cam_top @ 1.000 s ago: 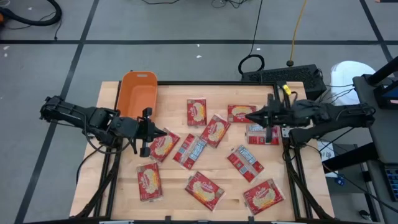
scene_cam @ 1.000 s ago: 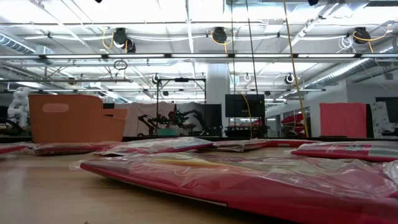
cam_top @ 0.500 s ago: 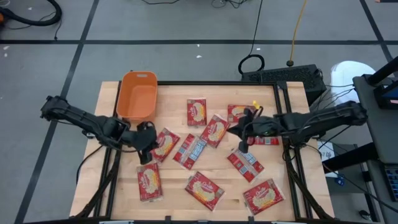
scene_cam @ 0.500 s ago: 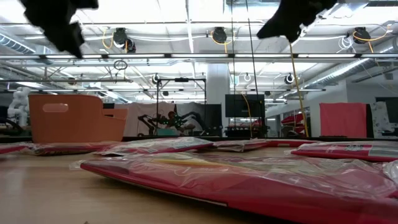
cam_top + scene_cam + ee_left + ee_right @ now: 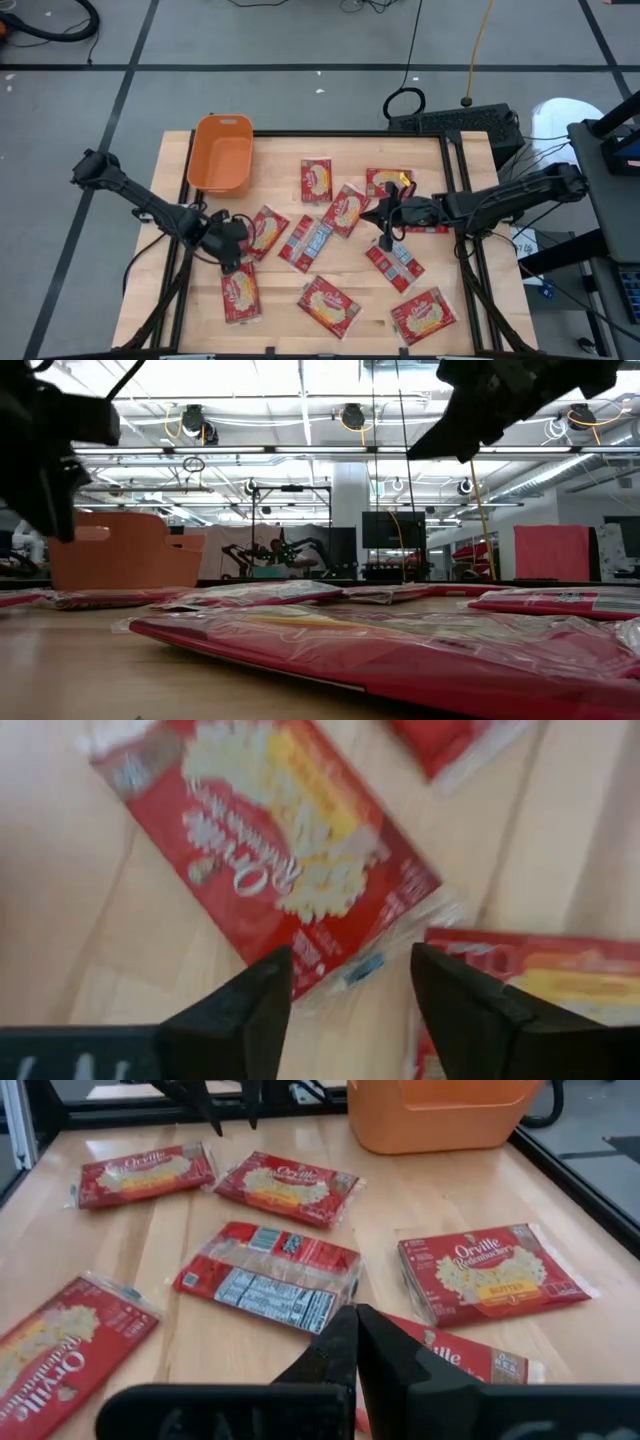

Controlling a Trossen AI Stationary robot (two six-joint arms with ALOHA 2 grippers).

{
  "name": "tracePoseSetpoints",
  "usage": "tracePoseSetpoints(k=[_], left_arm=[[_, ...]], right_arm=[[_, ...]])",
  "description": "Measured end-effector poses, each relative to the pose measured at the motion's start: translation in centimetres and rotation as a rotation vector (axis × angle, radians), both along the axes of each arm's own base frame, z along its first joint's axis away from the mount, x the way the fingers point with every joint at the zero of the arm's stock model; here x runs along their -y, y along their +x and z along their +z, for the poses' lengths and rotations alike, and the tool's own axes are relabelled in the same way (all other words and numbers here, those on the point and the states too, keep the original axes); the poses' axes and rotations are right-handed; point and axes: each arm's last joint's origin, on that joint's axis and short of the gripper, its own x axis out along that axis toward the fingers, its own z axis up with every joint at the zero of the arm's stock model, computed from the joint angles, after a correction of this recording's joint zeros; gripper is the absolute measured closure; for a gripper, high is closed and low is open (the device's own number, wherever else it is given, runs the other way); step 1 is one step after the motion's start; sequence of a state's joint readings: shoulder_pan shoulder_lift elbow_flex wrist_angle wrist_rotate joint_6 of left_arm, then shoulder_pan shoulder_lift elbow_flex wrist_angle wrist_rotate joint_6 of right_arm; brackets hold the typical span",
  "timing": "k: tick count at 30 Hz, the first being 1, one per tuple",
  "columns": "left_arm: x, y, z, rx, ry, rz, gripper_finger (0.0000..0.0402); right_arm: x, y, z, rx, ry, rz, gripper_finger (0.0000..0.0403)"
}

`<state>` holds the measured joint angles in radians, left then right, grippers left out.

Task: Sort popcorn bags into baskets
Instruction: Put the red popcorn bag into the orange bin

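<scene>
1. My left gripper (image 5: 232,262) hangs low over the table's left side, fingers (image 5: 240,1012) spread, nothing between them.
2. Right under its tips I see a popcorn bag (image 5: 265,845) lying flat, label up, with a second bag (image 5: 240,293) just beside it towards the table's near edge.
3. The orange basket (image 5: 221,155) sits at the far left corner, well apart from both grippers.
4. The other popcorn bags (image 5: 327,303) lie scattered across the middle.
5. My right gripper (image 5: 388,238) hovers right of centre, fingers pressed together, pinching nothing, above a bag showing its silver-grey side (image 5: 394,259).
</scene>
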<state>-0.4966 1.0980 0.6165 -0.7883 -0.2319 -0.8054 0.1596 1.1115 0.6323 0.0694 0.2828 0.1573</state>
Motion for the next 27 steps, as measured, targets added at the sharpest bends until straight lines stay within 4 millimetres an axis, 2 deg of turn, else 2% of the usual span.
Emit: tracePoseSetpoints(k=[8, 21, 24, 27], left_arm=[[0.6, 0.4, -3.0, -0.185, 0.096, 0.036, 0.0185], [0.2, 1.6, -5.2, -0.302, 0.133, 0.027, 0.0189], [0.1, 2.2, -5.3, -0.280, 0.122, -0.025, 0.0215], [0.0, 2.5, -5.4, -0.271, 0.129, -0.075, 0.0269]], right_arm=[[0.1, -0.5, -1.5, 0.073, -0.030, 0.020, 0.0403], [0.1, -1.1, -2.9, 0.130, -0.024, 0.037, 0.0403], [0.0, -1.2, -3.0, 0.171, -0.003, 0.073, 0.0403], [-0.2, -1.4, -3.1, 0.218, 0.020, 0.098, 0.0403]])
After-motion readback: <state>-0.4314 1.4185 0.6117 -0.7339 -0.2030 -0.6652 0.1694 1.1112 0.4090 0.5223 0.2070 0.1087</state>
